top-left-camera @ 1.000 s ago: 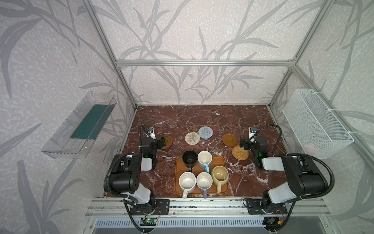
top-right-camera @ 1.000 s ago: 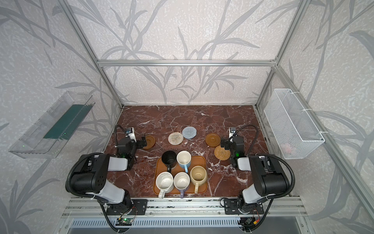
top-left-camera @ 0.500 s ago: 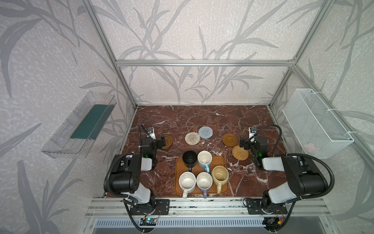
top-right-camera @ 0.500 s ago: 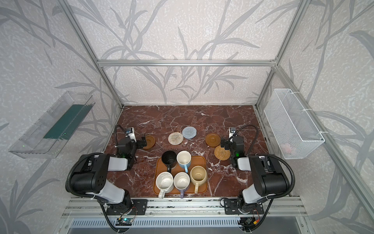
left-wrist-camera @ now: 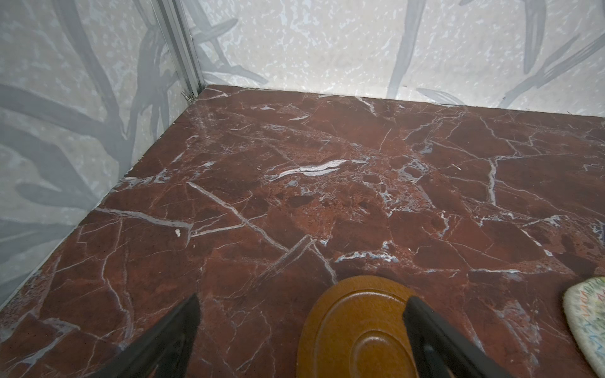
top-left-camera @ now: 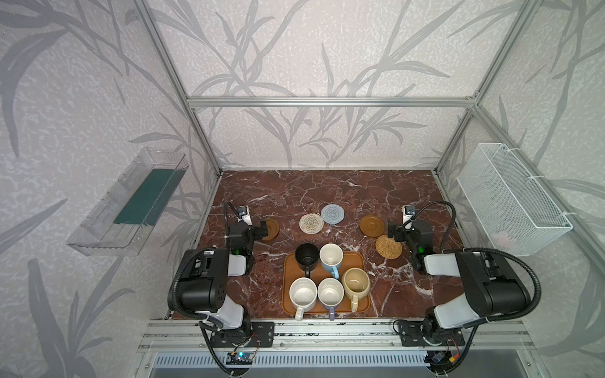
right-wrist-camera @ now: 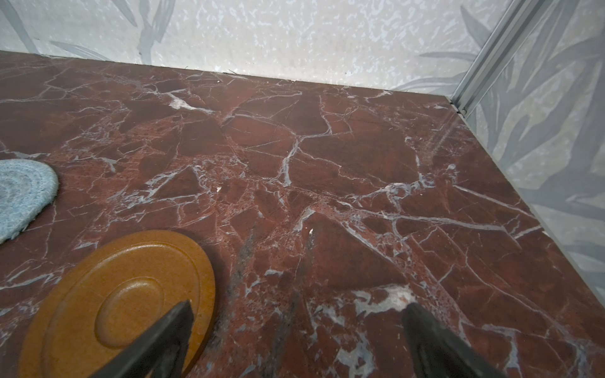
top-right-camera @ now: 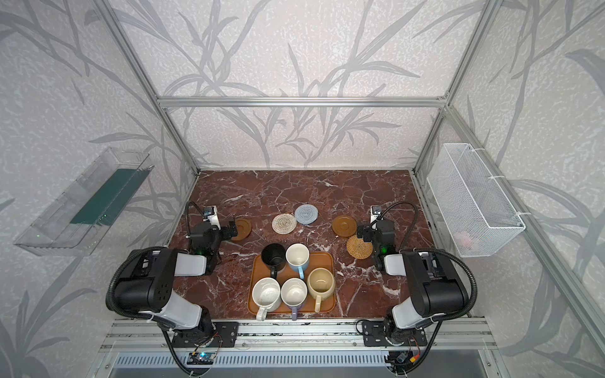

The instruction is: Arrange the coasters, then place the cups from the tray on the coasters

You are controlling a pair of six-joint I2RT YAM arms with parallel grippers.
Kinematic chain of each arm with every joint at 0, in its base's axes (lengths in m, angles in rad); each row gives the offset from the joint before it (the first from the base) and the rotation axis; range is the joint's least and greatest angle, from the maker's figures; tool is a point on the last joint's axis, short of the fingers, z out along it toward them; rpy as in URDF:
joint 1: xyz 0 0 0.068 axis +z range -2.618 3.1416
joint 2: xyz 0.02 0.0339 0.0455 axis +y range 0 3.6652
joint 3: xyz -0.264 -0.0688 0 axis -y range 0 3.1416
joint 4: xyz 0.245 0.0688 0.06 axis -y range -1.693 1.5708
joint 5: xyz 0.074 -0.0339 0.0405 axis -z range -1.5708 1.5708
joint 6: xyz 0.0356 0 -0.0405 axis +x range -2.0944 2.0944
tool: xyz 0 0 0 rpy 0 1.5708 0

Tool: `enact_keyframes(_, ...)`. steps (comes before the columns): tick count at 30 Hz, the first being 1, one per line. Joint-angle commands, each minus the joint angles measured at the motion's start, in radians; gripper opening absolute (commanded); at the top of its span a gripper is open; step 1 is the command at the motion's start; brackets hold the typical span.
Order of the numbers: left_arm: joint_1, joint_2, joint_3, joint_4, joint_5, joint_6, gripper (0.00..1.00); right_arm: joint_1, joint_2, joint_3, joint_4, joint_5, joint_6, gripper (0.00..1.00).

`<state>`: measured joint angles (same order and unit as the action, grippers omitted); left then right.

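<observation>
Five cups (top-left-camera: 330, 291) upright on tray (top-left-camera: 356, 261) at bench (top-left-camera: 327, 186) front. Beyond, coasters (top-left-camera: 311, 223) flat in loose row. Spread wide, gripping nothing, each at a coaster's edge: left tool (left-wrist-camera: 302, 299), right tool (right-wrist-camera: 298, 305). In clear bin (top-left-camera: 98, 235): green slab (top-left-camera: 144, 199). In wire basket (top-left-camera: 523, 209): pale pink thing (top-left-camera: 502, 239).

Five coasters lie flat in a loose row beyond the tray (top-left-camera: 355, 260): brown wooden coaster (top-left-camera: 273, 230), cream woven coaster (top-left-camera: 311, 223), blue-grey woven coaster (top-left-camera: 332, 214), second wooden coaster (top-left-camera: 372, 225), tan rattan coaster (top-left-camera: 388, 246). Upright on tray, handles toward the near edge: black mug (top-left-camera: 307, 255), light blue mug (top-left-camera: 331, 257), speckled white mug (top-left-camera: 302, 290), lavender mug (top-left-camera: 330, 290), beige-yellow mug (top-left-camera: 356, 280).
</observation>
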<state>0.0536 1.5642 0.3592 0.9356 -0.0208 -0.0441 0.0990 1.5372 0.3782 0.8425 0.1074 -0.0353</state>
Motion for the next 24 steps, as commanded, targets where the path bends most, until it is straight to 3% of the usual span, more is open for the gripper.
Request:
enact_keyframes(1, -0.002, 0.003, 0.015, 0.011, -0.004, 0.007, 0.99, 0.001, 0.005, 0.01, 0.033, 0.014, -0.005, 0.99)
enact_keyframes(8, -0.001, -0.003, 0.008, 0.024, -0.016, 0.002, 0.99, 0.001, 0.001, 0.006, 0.034, 0.018, 0.0, 0.99)
enact_keyframes(13, -0.001, -0.081, -0.008, -0.015, -0.036, -0.004, 0.99, -0.001, -0.045, 0.022, -0.021, 0.043, 0.01, 0.99)
enact_keyframes(17, -0.003, -0.229, 0.013, -0.167, -0.117, -0.029, 0.99, 0.001, -0.137, 0.055, -0.172, 0.008, -0.008, 0.99)
enact_keyframes(20, -0.004, -0.359, 0.052, -0.312, -0.098, -0.044, 0.99, 0.001, -0.222, 0.079, -0.267, -0.016, -0.007, 0.99)
enact_keyframes(24, -0.007, -0.453, 0.105, -0.451, -0.047, -0.129, 0.99, -0.001, -0.323, 0.149, -0.457, -0.078, 0.133, 0.99)
